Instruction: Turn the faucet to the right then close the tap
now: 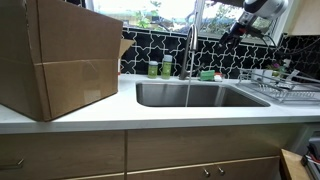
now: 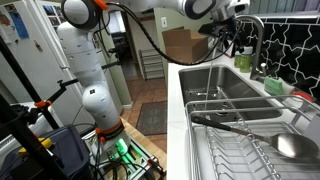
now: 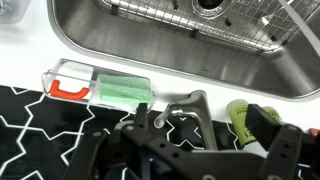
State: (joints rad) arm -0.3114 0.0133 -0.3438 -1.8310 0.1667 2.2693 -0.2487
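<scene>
The faucet (image 1: 191,45) rises behind the sink (image 1: 200,95) at the back of the counter (image 1: 90,115), beside small green bottles (image 1: 160,68). Rigid, polished metal, probably slippery; I'd push on the arched spout, near its top. The gripper (image 2: 228,28) hovers near it; whether its jaws are parted, I cannot tell.

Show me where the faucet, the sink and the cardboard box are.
faucet (image 1: 192,50): exterior view, on the upright silvery stem.
sink (image 1: 160,95): exterior view, on the bare steel floor of the basin.
cardboard box (image 1: 60,55): exterior view, on its broad front face.
</scene>
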